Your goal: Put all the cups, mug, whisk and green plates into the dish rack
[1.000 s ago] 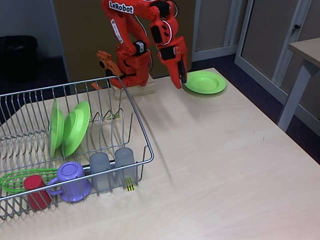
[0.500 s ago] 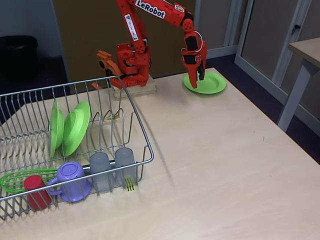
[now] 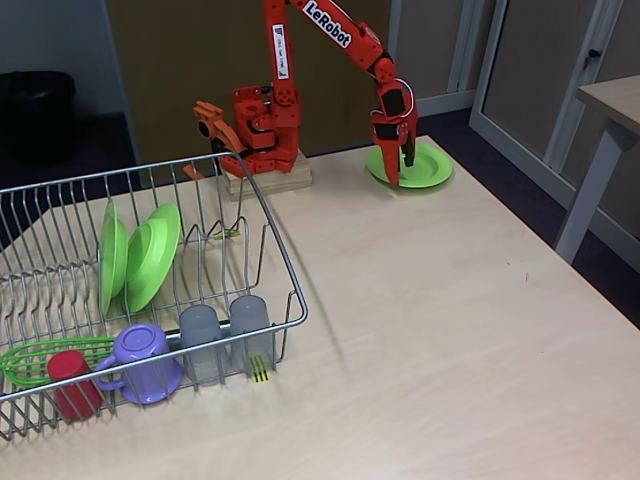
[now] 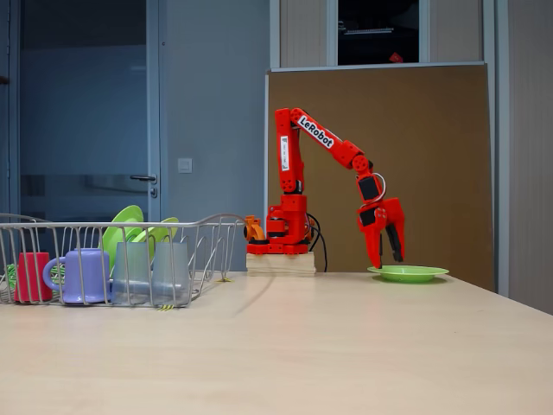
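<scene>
Reaching forward and down, the end effector (image 4: 386,256) hangs spread, fingertips at the green plate (image 3: 420,166).

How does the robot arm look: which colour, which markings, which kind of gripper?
The arm is bright orange-red with black motor blocks. A white "LeRobot" label runs along one link. The gripper has two tapering red fingers. Its base stands on a pale wooden block.

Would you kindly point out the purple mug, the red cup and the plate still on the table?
purple mug (image 3: 141,345), fixed view, upturned base.
red cup (image 3: 72,380), fixed view, its side.
plate on the table (image 3: 428,166), fixed view, right rim.
</scene>
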